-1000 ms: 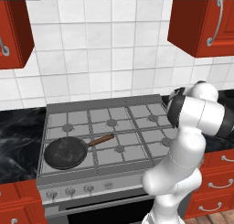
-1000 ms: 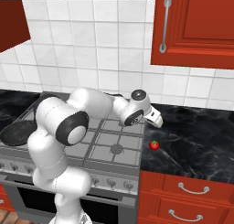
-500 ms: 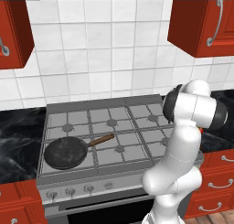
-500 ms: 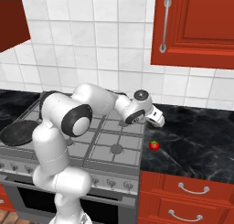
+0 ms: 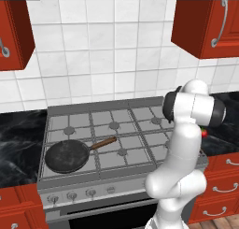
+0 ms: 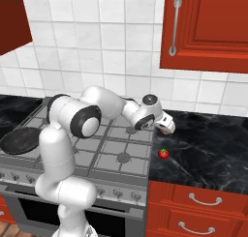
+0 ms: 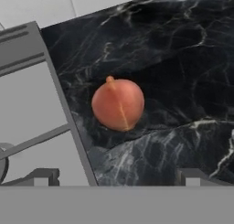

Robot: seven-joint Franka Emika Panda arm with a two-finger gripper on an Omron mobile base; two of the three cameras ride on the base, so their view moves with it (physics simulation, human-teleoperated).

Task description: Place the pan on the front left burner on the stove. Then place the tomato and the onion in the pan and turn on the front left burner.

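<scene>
Directly ahead of the open pincer [image 7: 114, 177], onion [image 7: 118, 104] on black counter [image 7: 183, 58], untouched

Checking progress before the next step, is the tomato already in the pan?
No, the tomato lies on the black counter to the right of the stove, while the pan sits empty at the stove's far left.

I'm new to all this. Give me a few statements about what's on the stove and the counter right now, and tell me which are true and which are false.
1. The pan sits on the stove. True.
2. The tomato is in the pan. False: it lies on the black counter.
3. The onion lies on the counter. True.
4. The gripper holds the onion. False: its jaws are open, short of the onion.
</scene>
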